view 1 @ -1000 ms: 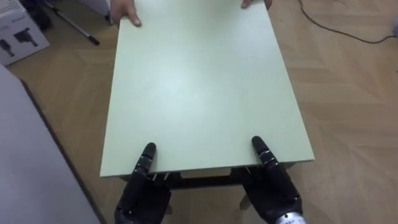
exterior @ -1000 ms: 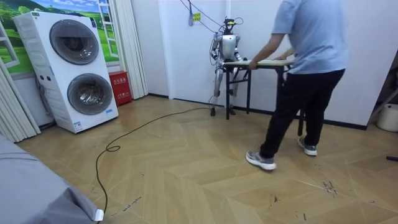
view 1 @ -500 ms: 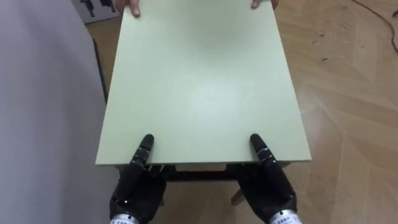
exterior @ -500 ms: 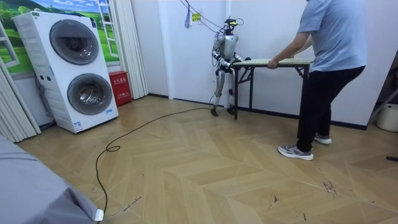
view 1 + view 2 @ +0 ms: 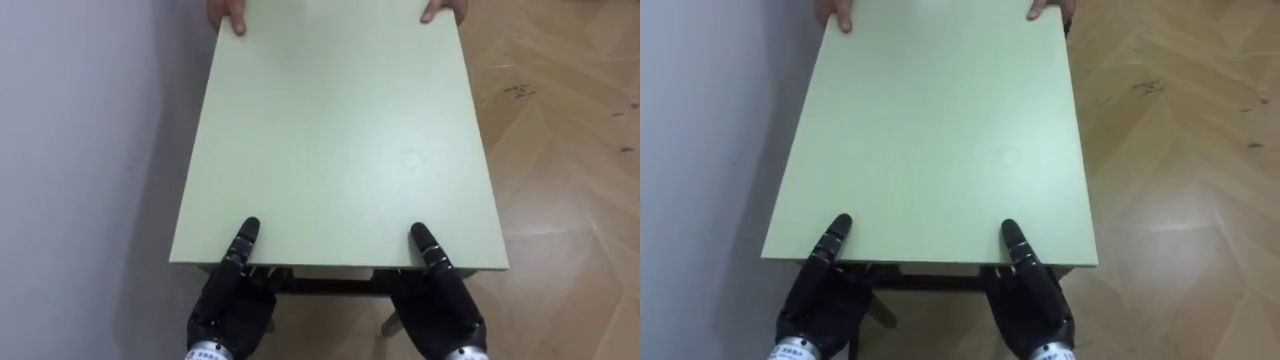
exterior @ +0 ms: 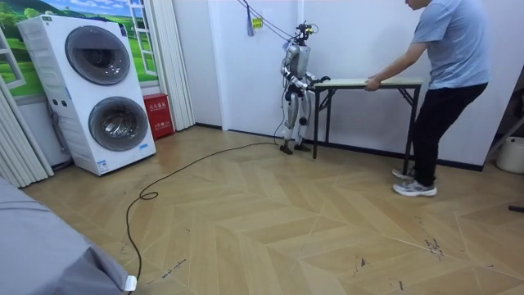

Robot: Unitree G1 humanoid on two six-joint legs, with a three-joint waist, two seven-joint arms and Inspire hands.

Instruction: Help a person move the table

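Note:
A pale green table (image 5: 340,130) with dark legs stretches away from me. My left hand (image 5: 230,300) and right hand (image 5: 440,305) hold its near edge at either corner, thumbs lying on top and the rest tucked under the top. At the far edge a person's two hands (image 5: 232,20) grip the other end. In the room view I stand at the table's (image 6: 368,82) left end beside the white wall, and the person (image 6: 450,49) stands at its right end, leaning in with arms stretched out.
A white wall (image 5: 80,150) runs close along the table's left side. Herringbone wood floor (image 5: 570,180) lies open to the right. Stacked white washing machines (image 6: 98,90) and a red box (image 6: 158,115) stand far off at the room view's left.
The table has swung round to lie along the wall, and the person has moved toward the room view's right. The person has stepped backward. The wall has come into the eye view's left. Both grips are unchanged.

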